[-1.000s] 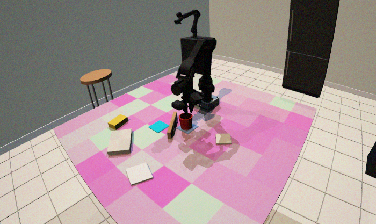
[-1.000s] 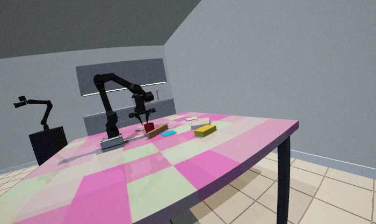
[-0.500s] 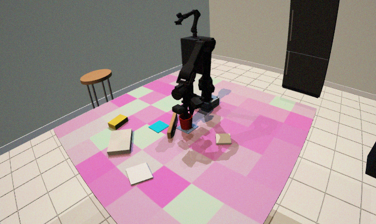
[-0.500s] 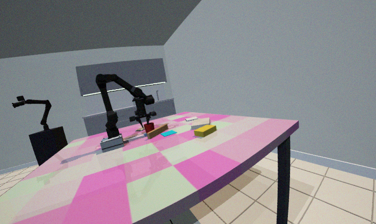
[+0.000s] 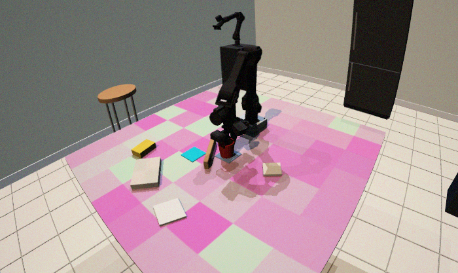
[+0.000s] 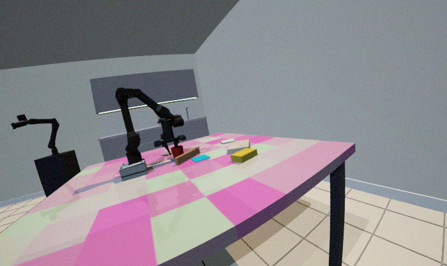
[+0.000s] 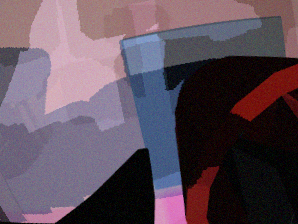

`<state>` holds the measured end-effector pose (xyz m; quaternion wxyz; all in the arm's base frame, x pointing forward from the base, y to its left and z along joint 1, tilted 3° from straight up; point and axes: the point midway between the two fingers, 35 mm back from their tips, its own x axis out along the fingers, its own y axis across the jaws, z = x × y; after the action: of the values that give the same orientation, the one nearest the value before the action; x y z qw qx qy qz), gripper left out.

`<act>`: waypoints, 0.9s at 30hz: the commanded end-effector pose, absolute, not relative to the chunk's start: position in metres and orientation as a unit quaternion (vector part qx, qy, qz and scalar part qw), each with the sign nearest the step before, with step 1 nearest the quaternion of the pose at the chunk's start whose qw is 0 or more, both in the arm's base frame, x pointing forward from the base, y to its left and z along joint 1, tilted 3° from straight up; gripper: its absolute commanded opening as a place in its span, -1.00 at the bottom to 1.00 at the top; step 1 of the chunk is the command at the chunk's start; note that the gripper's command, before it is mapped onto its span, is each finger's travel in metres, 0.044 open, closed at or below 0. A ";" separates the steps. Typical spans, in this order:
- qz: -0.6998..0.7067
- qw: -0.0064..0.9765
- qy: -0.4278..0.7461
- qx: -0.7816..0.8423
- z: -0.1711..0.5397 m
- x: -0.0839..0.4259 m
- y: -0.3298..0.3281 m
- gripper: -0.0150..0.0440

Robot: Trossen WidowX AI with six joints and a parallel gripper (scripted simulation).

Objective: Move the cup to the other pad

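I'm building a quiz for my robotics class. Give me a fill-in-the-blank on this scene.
1. The cup is ___ in colour.
2. The block nearest the stool is ___.
3. The gripper, down at the cup, is ___ and holds nothing.
Missing words: red; yellow; open.

Arm bent low, claw (image 5: 225, 139) pointing down, partly open.
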<state>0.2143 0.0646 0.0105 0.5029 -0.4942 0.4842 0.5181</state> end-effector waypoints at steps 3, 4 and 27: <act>0.518 0.503 0.484 -0.494 0.011 0.214 0.065 -0.08; 0.518 0.503 0.484 -0.494 0.011 0.214 0.065 -0.10; 0.518 0.503 0.484 -0.494 0.016 0.215 0.065 -0.49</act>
<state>0.2142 0.0645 0.0119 0.5025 -0.4939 0.4847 0.5183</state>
